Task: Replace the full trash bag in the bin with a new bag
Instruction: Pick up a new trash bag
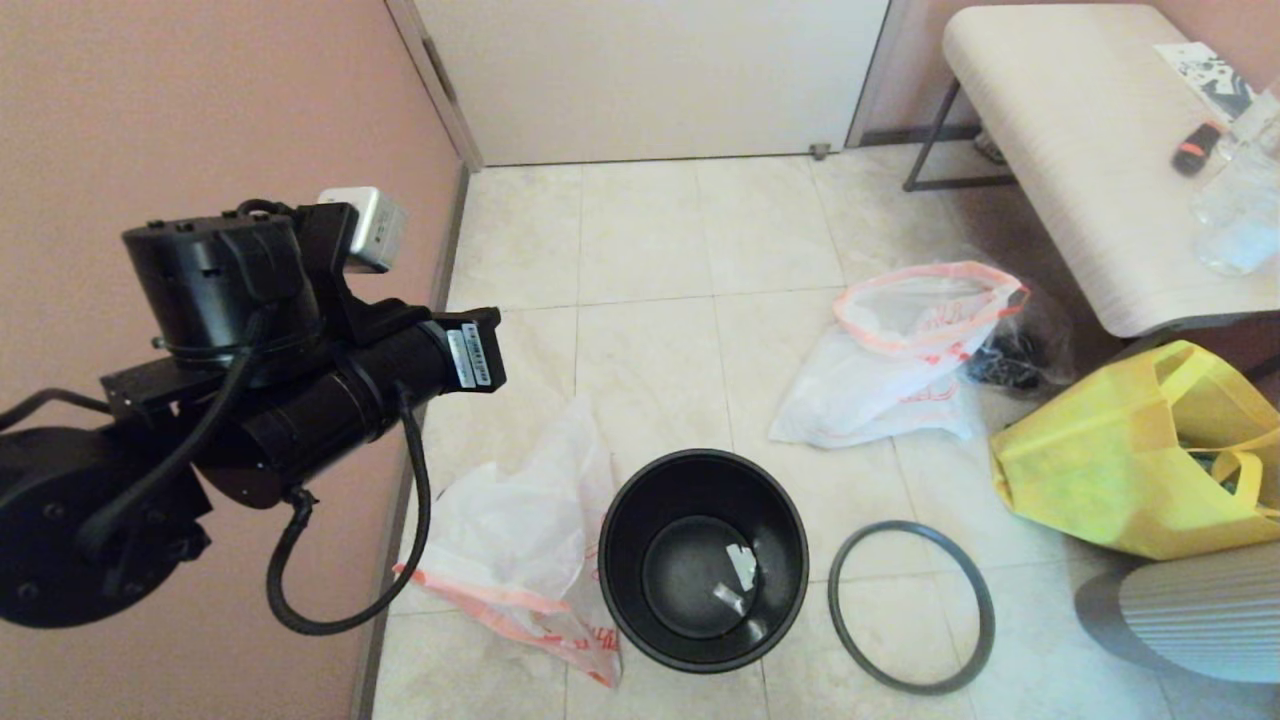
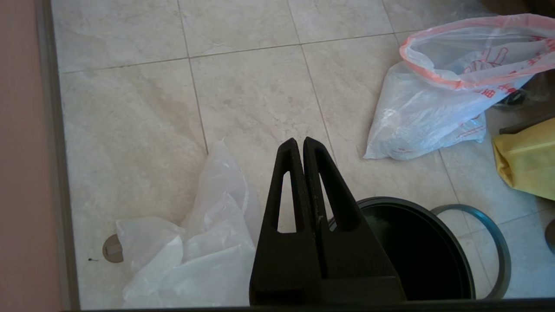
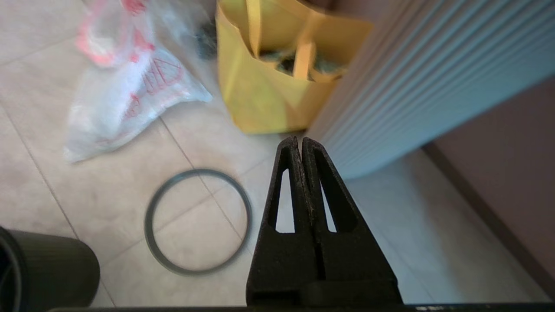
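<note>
The round black bin (image 1: 785,530) stands unlined on the tile floor with small paper scraps at its bottom. Its dark grey hoop (image 1: 905,526) lies flat on the floor just right of it. A crumpled white bag with red trim (image 1: 510,560) lies against the bin's left side. A second, puffed-up white bag with a pink rim (image 1: 900,360) lies farther back. My left gripper (image 2: 301,141) is shut and empty, hovering over the floor between the crumpled bag (image 2: 208,242) and the bin (image 2: 390,201). My right gripper (image 3: 300,139) is shut and empty, above bare floor beside the hoop (image 3: 197,172).
A yellow tote (image 1: 1130,460) and a pale grey ribbed object (image 1: 1190,610) stand at the right. A dark bag (image 1: 1035,345) sits behind the puffed bag, under a bench (image 1: 1080,150). The pink wall (image 1: 200,120) runs close along the left.
</note>
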{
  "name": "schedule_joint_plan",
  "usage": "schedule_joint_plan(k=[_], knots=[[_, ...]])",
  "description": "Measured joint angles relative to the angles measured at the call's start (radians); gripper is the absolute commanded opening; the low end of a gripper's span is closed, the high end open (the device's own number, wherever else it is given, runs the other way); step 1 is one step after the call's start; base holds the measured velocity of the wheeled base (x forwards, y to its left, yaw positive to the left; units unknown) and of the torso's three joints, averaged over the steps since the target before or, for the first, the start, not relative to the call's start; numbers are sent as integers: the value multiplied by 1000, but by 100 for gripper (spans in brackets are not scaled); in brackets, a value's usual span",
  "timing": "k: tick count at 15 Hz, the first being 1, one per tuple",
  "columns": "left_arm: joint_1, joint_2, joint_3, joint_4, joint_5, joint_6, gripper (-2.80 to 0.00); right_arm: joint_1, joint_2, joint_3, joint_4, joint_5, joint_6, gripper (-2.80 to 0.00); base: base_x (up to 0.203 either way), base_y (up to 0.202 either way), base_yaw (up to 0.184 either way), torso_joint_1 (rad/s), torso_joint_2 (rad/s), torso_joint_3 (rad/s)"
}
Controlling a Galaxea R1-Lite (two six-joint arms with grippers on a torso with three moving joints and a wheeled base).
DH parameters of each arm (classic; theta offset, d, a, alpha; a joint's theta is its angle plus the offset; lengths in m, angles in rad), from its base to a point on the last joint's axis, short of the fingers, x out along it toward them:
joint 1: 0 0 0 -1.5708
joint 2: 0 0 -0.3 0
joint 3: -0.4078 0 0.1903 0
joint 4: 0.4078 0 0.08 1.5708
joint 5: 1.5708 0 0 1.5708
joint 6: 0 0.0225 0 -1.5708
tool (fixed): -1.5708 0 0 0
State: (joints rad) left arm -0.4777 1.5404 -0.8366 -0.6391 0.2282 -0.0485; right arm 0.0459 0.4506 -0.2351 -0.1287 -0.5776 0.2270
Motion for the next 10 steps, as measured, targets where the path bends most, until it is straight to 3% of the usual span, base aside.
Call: schedule_joint_plan(k=[5,10], knots=[[12,3,-4,0,-2,0,-280,-28,-198,95,17,252,-143,-280,0,0,0,0,0,0],[34,9,-17,0,-6,-7,-280,-39,-410,197,158,559,-324,-280,0,0,0,0,0,0]])
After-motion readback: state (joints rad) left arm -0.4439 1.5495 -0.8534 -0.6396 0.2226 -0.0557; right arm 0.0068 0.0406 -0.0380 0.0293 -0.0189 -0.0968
